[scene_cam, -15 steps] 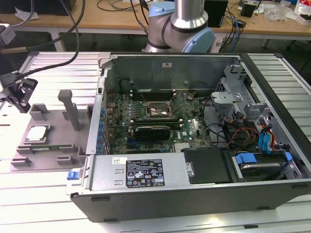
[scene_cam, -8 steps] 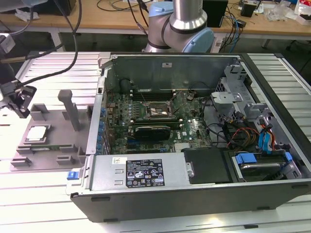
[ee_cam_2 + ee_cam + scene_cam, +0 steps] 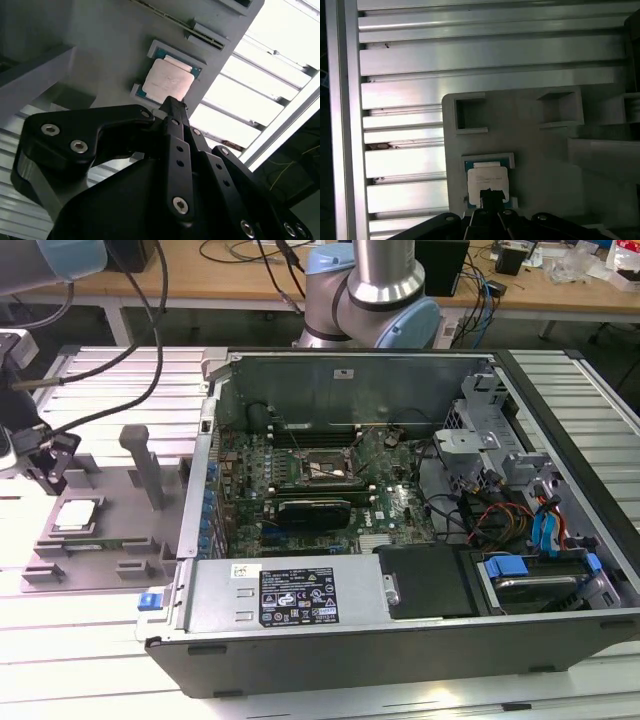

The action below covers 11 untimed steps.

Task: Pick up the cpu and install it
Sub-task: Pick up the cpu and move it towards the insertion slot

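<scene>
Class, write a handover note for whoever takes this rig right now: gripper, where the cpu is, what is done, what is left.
Gripper: right over the cpu; not touching it.
Cpu: lies flat in the grey holder, outside the computer case, on the exterior view's left.
Done: gripper is at the cpu.
Left: cpu not yet lifted, nor installed in the socket.

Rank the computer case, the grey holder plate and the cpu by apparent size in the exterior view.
Largest to smallest:
1. computer case, by far
2. grey holder plate
3. cpu, lying on that plate
</scene>
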{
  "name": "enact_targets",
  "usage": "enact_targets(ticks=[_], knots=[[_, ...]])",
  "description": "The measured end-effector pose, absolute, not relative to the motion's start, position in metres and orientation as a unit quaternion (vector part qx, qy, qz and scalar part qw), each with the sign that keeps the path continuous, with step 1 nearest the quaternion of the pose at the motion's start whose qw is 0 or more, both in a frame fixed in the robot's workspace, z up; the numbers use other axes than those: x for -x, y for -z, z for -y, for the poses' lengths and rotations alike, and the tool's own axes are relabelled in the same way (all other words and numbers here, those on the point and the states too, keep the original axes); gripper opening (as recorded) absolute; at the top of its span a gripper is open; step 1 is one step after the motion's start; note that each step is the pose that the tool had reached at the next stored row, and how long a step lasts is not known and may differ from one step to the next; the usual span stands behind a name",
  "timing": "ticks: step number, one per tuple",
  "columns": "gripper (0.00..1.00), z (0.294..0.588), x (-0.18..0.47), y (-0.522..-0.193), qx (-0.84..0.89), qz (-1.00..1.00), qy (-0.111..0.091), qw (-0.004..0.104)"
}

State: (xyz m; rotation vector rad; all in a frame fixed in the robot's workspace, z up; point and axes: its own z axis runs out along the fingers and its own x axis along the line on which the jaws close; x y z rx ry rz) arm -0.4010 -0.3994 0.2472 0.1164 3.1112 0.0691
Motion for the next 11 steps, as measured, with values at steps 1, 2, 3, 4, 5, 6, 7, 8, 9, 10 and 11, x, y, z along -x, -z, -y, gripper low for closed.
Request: enact_targets(ticks=[1,2,3,4,5,6,7,8,9,10,11], knots=[[0.11,0.399,0.401,-0.246,-0.037,-0.999,-0.022,0.014],[0.11,0.399,0.401,-0.244,-0.037,-0.999,-0.022,0.014],[0.11,0.399,0.401,-0.242,-0.037,-0.999,-0.022,0.014],[0.11,0.399,0.401,-0.238,-0.037,-0.999,-0.022,0.014],[0.11,0.399,0.401,-0.235,-0.037,-0.999,-0.022,0.014],[0.11,0.399,0.401,-0.233,-0.036,-0.999,-0.022,0.014],[0.11,0.399,0.401,-0.232,-0.036,-0.999,-0.022,0.014],[0.11,0.4,0.401,-0.23,-0.035,-0.999,-0.022,0.014],[0.11,0.4,0.401,-0.23,-0.035,-0.999,-0.022,0.014],[0.11,0.4,0.401,-0.23,-0.035,-0.999,-0.022,0.014],[0.11,0.4,0.401,-0.23,-0.035,-0.999,-0.022,0.014]])
